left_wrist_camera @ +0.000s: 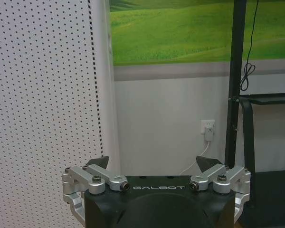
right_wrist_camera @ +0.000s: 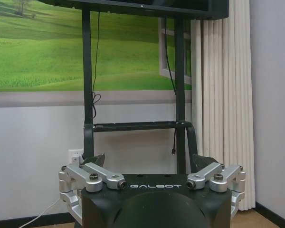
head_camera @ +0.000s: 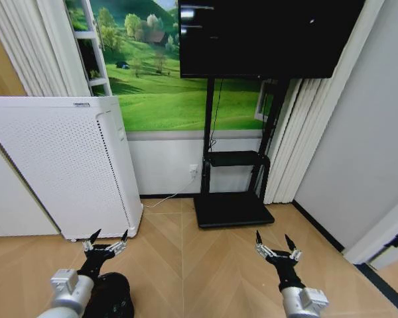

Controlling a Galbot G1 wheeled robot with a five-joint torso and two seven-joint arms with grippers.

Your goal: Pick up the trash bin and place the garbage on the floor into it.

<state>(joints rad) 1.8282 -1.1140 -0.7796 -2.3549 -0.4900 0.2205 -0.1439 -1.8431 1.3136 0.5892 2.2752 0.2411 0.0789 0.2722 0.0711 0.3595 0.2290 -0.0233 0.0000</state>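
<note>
At the lower left of my head view, the left arm is partly hiding the small round black trash bin (head_camera: 113, 299), which the bottom edge is cutting off.

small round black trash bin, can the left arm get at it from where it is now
Probably yes. The small round black trash bin sits on the tan herringbone wood floor right under the left gripper, whose fingers are open and empty; nothing lies between them.

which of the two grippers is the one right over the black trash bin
The left gripper. It hangs open above the trash bin, close to the white perforated appliance. The right gripper, also open, has only bare floor beneath it, in front of the TV stand.
</note>
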